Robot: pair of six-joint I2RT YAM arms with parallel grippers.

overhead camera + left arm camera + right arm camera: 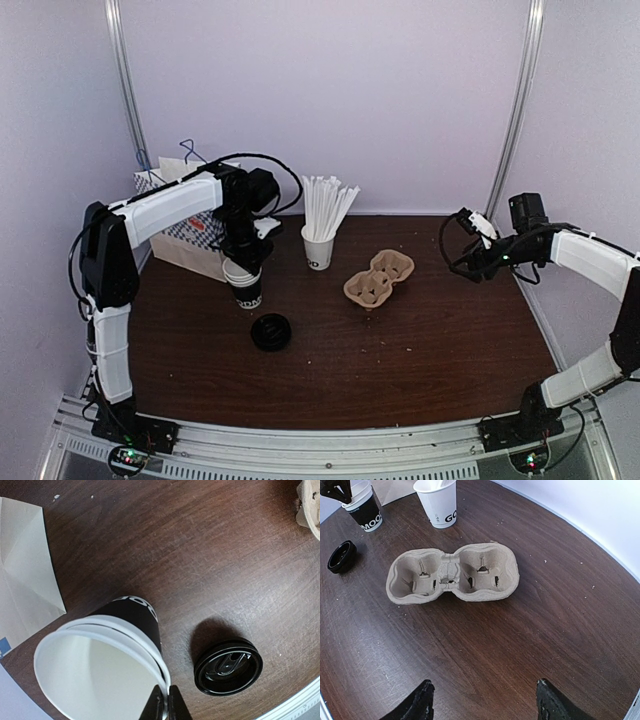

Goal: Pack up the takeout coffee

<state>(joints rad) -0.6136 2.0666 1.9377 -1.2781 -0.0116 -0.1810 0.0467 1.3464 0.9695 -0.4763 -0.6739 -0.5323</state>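
Left gripper [166, 705] jaws pinched the white rim of the lidless black cup [135, 615] directly beneath them, its black lid [228, 666] lying apart to their right. Right gripper [484, 694] hung spread and empty, the pulp carrier [452, 575] ahead of its jaws. The step looked like securing the cup; next, probably a level lift toward a carrier well.
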